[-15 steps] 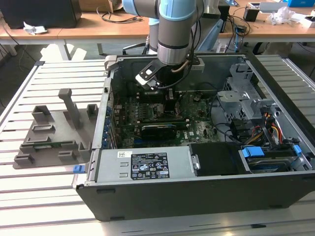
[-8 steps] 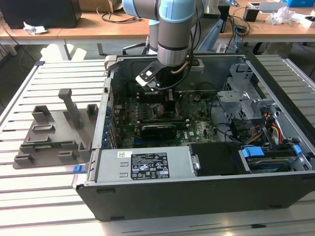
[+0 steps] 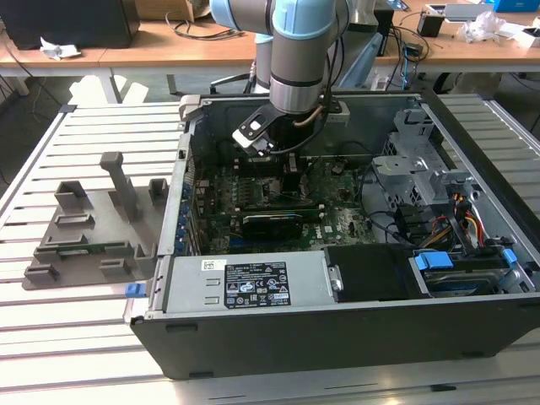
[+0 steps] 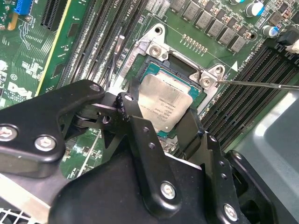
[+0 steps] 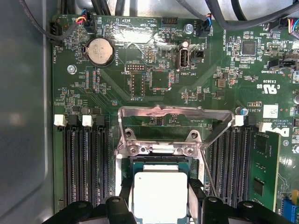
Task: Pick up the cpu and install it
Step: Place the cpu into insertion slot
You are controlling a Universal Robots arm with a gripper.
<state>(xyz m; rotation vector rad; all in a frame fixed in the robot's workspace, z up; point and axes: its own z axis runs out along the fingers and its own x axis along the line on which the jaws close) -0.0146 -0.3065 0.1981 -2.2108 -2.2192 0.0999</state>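
Note:
The cpu [image 4: 166, 100] [image 5: 159, 193], a flat square chip with a silver top and thin green edge, lies level in the black socket on the green motherboard. My gripper [image 4: 162, 108] [image 5: 160, 196] is shut on the cpu, one black finger [image 4: 132, 100] against each of two opposite edges. The socket's metal frame [image 5: 175, 114] stands swung open just beyond the chip, and its thin wire lever [image 4: 257, 84] sticks out to one side. In the exterior view the gripper [image 3: 291, 173] reaches down into the open computer case [image 3: 337, 337].
Memory slots [image 5: 84, 163] run along both sides of the socket. A coin battery [image 5: 99, 50] and cables lie farther along the board. The case's grey wall [image 5: 23, 116] is near. A grey plastic tray [image 3: 93, 228] sits outside the case, at the exterior view's left.

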